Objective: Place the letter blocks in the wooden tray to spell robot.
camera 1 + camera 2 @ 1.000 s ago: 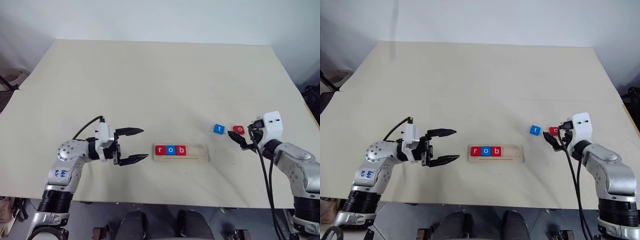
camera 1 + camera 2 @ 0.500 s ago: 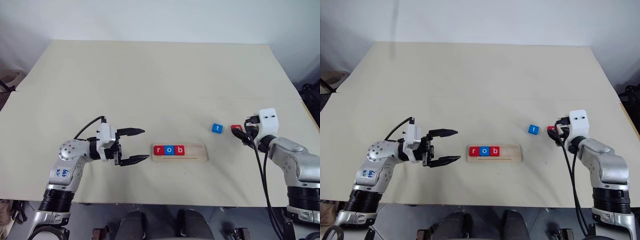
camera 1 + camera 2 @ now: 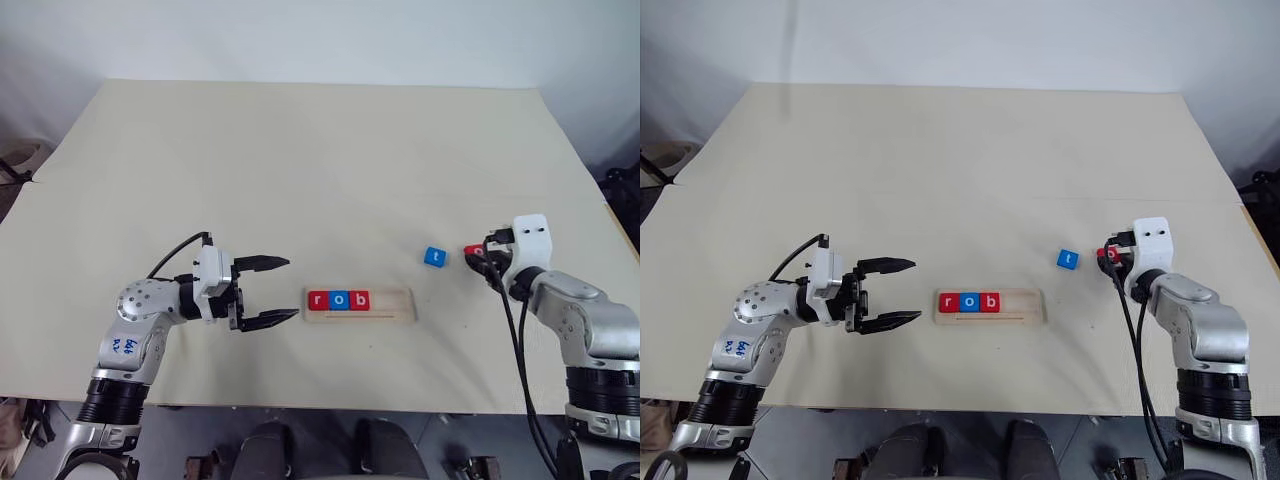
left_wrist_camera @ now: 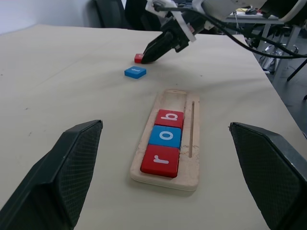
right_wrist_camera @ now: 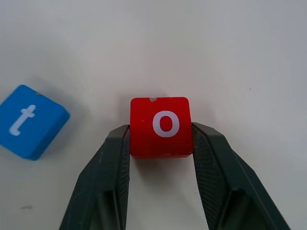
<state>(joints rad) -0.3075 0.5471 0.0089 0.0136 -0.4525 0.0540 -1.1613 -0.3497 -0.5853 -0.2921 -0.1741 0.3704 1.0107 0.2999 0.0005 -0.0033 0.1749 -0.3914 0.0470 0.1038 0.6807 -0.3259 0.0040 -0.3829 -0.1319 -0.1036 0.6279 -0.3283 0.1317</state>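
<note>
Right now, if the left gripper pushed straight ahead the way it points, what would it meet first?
Most likely the wooden tray, at the end holding the red r block. The left gripper has open jaws aimed along it, though height is unclear.

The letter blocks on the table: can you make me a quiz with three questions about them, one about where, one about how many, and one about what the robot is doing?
1. Where is the blue t block?
A. In the wooden tray
B. On the table between the wooden tray and the red o block
C. In the left tool

2. How many blocks sit in the tray?
A. Three
B. Five
C. One

3. What is the right tool doing?
A. Hanging open over the tray
B. Gripping the t block
C. Closed on the red o block

Answers: 1 B, it lies loose on the table to the tray's right. 2 A, r, o and b fill the slot's left part. 3 C, a finger presses each side of the o block.
</note>
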